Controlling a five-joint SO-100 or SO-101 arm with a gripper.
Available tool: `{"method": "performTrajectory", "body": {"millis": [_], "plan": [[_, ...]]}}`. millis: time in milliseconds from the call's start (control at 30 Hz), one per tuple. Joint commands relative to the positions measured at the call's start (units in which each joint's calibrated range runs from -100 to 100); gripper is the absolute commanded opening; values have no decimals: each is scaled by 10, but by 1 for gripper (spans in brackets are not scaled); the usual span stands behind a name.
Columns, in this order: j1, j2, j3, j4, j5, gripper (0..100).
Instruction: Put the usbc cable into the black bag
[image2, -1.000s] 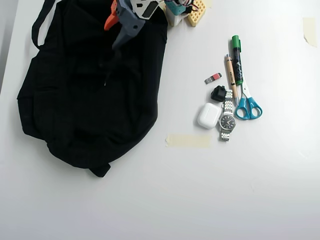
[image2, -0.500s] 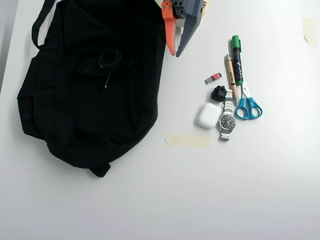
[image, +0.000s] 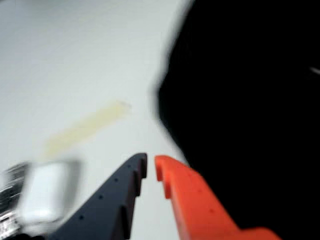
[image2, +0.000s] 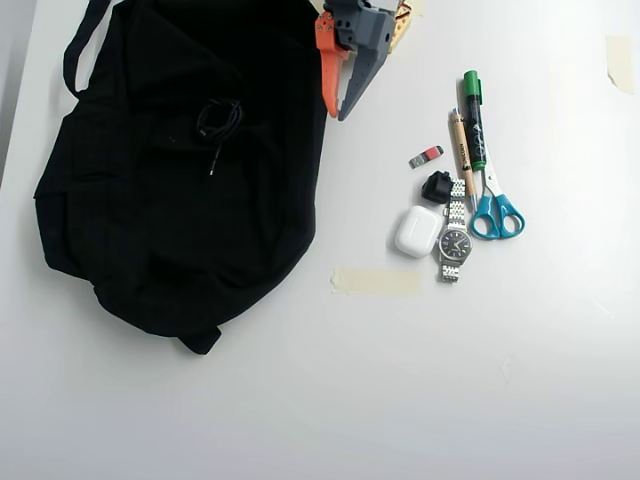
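Empty and nearly closed, the hand (image2: 336, 113) hangs at the top of the overhead view, its orange finger (image2: 327, 62) and dark grey finger (image2: 362, 72) pointing down the picture with the tips drawn close together and only a narrow slit between them; nothing is held. It sits just past the right edge of the black bag (image2: 150, 240), over bare white desk (image2: 400, 400). The usbc cable (image2: 219, 117) lies on top of the bag's fabric, wound in a small loop in the upper middle of the bag, with a short loose end trailing down to a small plug. Whether it rests on the outside or in an opening cannot be told. The bag sprawls across the left half of the desk, its strap loop (image2: 80, 45) at the upper left. To the right, well apart from the bag, lies a cluster: a white earbud case (image2: 417, 231), a steel wristwatch (image2: 454, 243), a small black adapter (image2: 436, 187), a small red-tipped stick (image2: 425, 157), a pencil (image2: 461, 150), a green marker (image2: 474, 118) and blue-handled scissors (image2: 494, 208). A strip of pale tape (image2: 376, 281) sits below the case. The wrist view is blurred: the fingers close together (image: 151, 169), the bag (image: 250, 100) at right, the case (image: 45, 192) at lower left.
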Motion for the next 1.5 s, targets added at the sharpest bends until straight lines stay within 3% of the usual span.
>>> {"method": "performTrajectory", "body": {"millis": [0, 267, 433, 633, 1467], "plan": [[16, -13, 11, 23, 2, 2], [25, -13, 147, 24, 0, 2], [25, -12, 149, 44, 1, 2], [25, -12, 149, 225, 1, 2], [28, -12, 149, 229, -3, 2]]}}
